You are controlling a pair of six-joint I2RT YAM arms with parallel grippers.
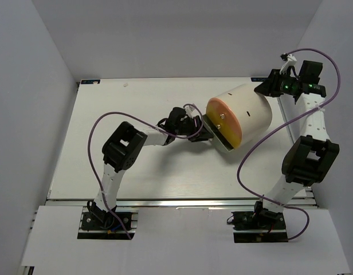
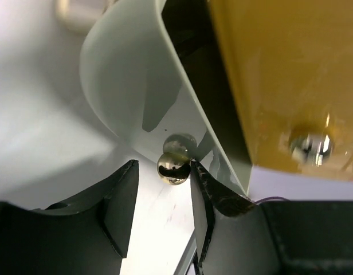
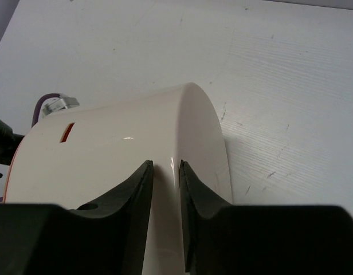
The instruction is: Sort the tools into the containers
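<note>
The cream-white drum (image 1: 248, 109) lies on its side at the right back part of the table, its orange and yellow face (image 1: 222, 119) turned toward the left arm. A white curved drawer front (image 2: 128, 86) stands pulled out at the face's lower edge. My left gripper (image 1: 202, 134) is open at that face. In the left wrist view its jaws (image 2: 163, 169) stand on both sides of a small shiny knob (image 2: 173, 168), which sits against the right finger. My right gripper (image 1: 263, 89) rests at the drum's back end, its jaws (image 3: 165, 167) narrowly apart over the drum's wall (image 3: 125, 143). No screwdrivers or wrench are in view.
A second metal knob (image 2: 307, 144) sits on the yellow face. A thin orange slot (image 3: 67, 132) marks the drum's side. The white table (image 1: 136, 103) ends at grey walls on the left, back and right. Purple cables loop from both arms.
</note>
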